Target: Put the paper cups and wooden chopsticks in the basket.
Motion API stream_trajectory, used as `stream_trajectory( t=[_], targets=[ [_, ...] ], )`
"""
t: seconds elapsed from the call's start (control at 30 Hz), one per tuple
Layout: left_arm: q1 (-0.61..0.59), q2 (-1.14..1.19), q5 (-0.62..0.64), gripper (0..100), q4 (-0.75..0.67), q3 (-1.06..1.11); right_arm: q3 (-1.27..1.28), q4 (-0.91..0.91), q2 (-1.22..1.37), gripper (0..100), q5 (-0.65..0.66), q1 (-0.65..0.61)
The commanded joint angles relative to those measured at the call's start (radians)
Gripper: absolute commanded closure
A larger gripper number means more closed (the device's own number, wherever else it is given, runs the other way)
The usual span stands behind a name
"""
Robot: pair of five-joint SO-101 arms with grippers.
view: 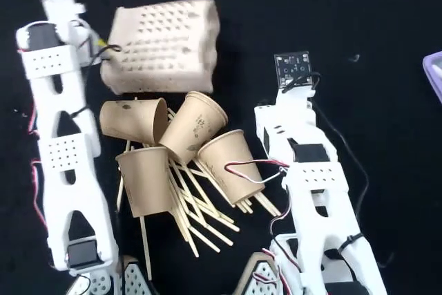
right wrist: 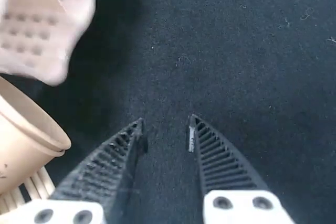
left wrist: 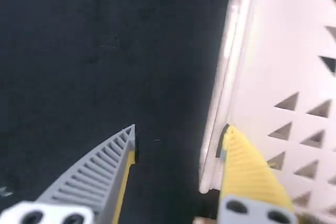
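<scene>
left gripper (left wrist: pixel 179 128): partly open, rim of the tipped-over basket (view: pixel 162 43) between its fingers, not clamped | right gripper (right wrist: pixel 166 120): partly open, holding nothing, over the black counter (view: pixel 387 136) | four paper cups (view: pixel 193 129): lying on scattered wooden chopsticks (view: pixel 200 222), just beside the basket

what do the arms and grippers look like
The left arm and right arm are white plastic with black motors and red, white and black wires. The left gripper has one grey ribbed finger and one yellow; the right gripper has two black ones.
</scene>
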Motion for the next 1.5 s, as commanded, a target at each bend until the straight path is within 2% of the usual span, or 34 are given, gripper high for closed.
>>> stream_trajectory(
  t=[0.0,0.27,0.53,0.67,0.77,0.97,1.1,1.23,1.47],
  targets=[
    [-0.102,0.020,-0.002,74,-0.021,-0.001,-0.005,-0.020,0.004,86.1,-0.012,0.014],
    [-0.240,0.006,0.000,74,-0.083,-0.010,-0.004,-0.015,0.004,86.1,-0.009,0.014],
    [-0.340,-0.226,0.006,74,-0.023,-0.008,-0.004,-0.015,0.004,86.1,-0.012,0.014],
    [-0.300,-0.385,0.018,74,0.034,-0.005,-0.004,-0.014,0.004,86.1,-0.011,0.014],
    [-0.257,-0.485,0.081,74,0.034,-0.005,0.010,-0.020,0.004,86.1,-0.008,0.014],
    [-0.119,-0.603,0.163,74,0.035,0.044,0.013,-0.020,0.004,86.1,-0.006,0.014],
    [-0.042,-0.606,0.163,74,0.031,0.176,0.015,-0.020,0.004,86.1,-0.006,0.014],
    [-0.024,-0.552,0.163,74,-0.017,0.277,0.015,-0.017,0.004,86.1,-0.006,0.014],
    [-0.019,-0.480,0.160,75,0.008,0.286,0.015,-0.020,0.004,86.1,-0.006,0.014]
  ],
)
